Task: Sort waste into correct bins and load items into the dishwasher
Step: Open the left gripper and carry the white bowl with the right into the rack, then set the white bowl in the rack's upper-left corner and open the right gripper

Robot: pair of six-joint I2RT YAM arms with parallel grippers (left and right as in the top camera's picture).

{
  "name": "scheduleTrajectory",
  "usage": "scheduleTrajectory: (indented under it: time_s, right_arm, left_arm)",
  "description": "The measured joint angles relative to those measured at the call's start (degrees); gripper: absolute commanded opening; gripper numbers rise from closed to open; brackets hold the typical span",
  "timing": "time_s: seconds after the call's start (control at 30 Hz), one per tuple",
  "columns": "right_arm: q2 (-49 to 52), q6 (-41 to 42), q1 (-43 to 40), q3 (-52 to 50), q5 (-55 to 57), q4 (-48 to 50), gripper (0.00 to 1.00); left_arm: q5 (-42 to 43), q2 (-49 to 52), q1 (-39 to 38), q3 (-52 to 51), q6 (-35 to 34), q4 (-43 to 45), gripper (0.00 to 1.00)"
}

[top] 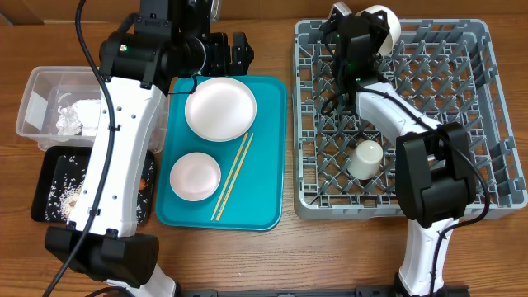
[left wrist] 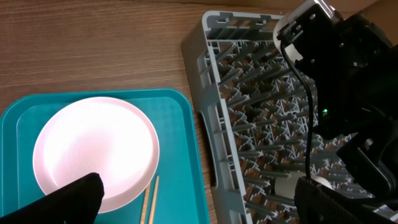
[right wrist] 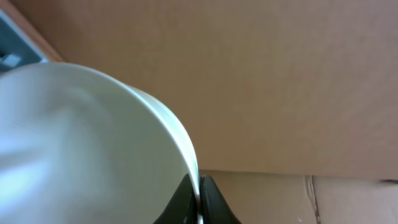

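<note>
White bowl (right wrist: 93, 143) fills the right wrist view, its rim pinched by the right gripper (right wrist: 199, 190) over the far edge of the dishwasher rack (top: 495, 124) — loading looks under way. Next it likely needs lowering between pegs, then release. Spread wide, the left gripper (top: 238, 51) hovers beside the plate (top: 220, 108) on the teal tray (top: 272, 206).

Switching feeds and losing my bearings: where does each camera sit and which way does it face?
Overhead: fixed above the table, looking down at teal tray, dish rack, left arm, right arm.
Left wrist: over the tray, facing round plate and rack; its open jaws at bottom corners, right arm beyond.
Right wrist: tilted toward a cardboard wall; its jaws pinch a white bowl.
Shared: overhead and left wrist both show plate and rack.
</note>
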Motion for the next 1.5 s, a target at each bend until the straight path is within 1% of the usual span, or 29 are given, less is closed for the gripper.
scheduleTrajectory:
  time_s: [0.07, 0.2, 0.27, 0.33, 0.37, 0.4, 0.47, 0.5, 0.6, 0.77, 0.87, 1.03, 1.27, 1.5]
  right_arm:
    - [0.0, 1.05, 0.13, 0.0, 0.59, -1.03, 0.04]
    - [0.0, 3.41, 0.57, 0.0, 2.32, -2.62, 0.08]
    - [0.0, 4.17, 1.03, 0.0, 2.99, -3.37, 0.15]
    - [0.0, 4.72, 1.68, 0.0, 3.06, -3.85, 0.19]
    - [0.0, 5.03, 2.14, 0.0, 3.41, -4.0, 0.22]
    - [0.0, 5.29, 2.58, 0.0, 3.58, -4.02, 0.3]
    - [0.0, 5.88, 3.54, 0.0, 4.42, -3.98, 0.43]
    - [0.0, 5.81, 3.96, 0.0, 4.81, -4.0, 0.51]
    - [0.0, 5.99, 5.11, 0.02, 6.23, -4.07, 0.58]
    - [0.0, 6.16, 6.21, 0.02, 9.27, -4.07, 0.62]
    - [0.0, 7.26, 6.6, 0.02, 11.08, -4.04, 0.67]
    - [0.0, 9.27, 7.8, 0.02, 13.66, -4.22, 0.74]
    - [0.0, 10.21, 12.04, 0.02, 15.28, -4.33, 0.83]
    - [0.0, 10.51, 15.69, 0.02, 17.0, -4.31, 0.84]
  left_arm:
    - [0.0, 0.0, 0.0, 0.0, 0.0, 0.02, 1.0]
    - [0.0, 0.0, 0.0, 0.0, 0.0, 0.02, 1.0]
    - [0.0, 0.0, 0.0, 0.0, 0.0, 0.02, 1.0]
    - [0.0, 0.0, 0.0, 0.0, 0.0, 0.04, 1.0]
    - [0.0, 0.0, 0.0, 0.0, 0.0, 0.02, 1.0]
    - [0.0, 0.0, 0.0, 0.0, 0.0, 0.02, 1.0]
    - [-0.02, 0.0, 0.0, 0.0, 0.0, 0.02, 1.0]
    - [-0.02, 0.0, 0.0, 0.0, 0.0, 0.02, 1.0]
    - [0.0, 0.0, 0.0, 0.0, 0.0, 0.04, 1.0]
    - [0.0, 0.0, 0.0, 0.0, 0.0, 0.02, 1.0]
    - [0.0, 0.0, 0.0, 0.0, 0.0, 0.02, 1.0]
    - [0.0, 0.0, 0.0, 0.0, 0.0, 0.02, 1.0]
    - [-0.02, 0.0, 0.0, 0.0, 0.0, 0.02, 1.0]
    - [0.0, 0.0, 0.0, 0.0, 0.0, 0.02, 1.0]
